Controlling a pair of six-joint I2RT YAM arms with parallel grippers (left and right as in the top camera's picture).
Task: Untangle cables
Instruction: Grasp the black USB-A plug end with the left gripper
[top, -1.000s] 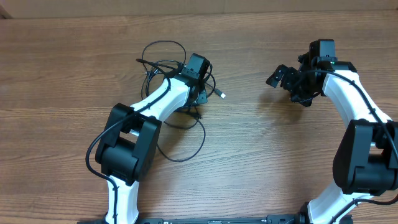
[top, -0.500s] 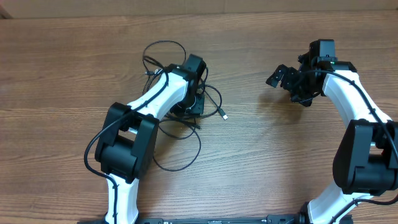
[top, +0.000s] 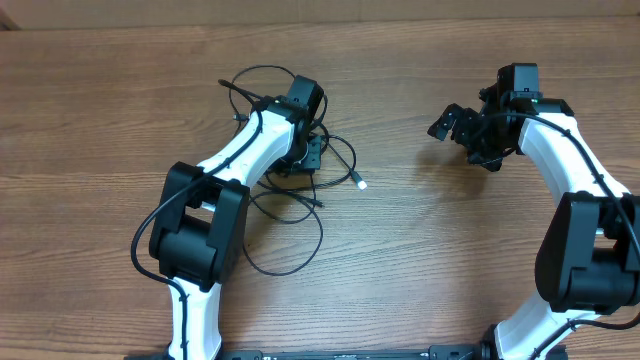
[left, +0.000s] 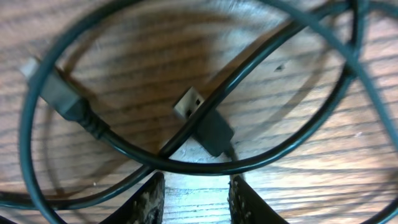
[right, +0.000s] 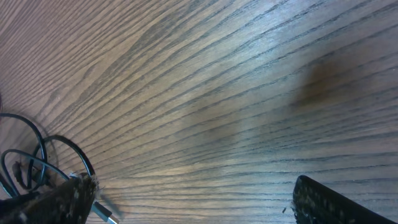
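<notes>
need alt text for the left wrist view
Close-up of thin black cables looping and crossing over a wooden table, with a silver-tipped USB plug at the centre and a second plug, blurred, at left. The left hand shows two fingertips at the bottom edge, apart, with nothing between them.

Open tabletop (top: 420, 255) runs wide between the left arm (top: 238, 162) and right arm (top: 562, 160), free passage there. On the left, the cables (top: 296, 198) loop all around that arm's wrist, crowding every low approach.
</notes>
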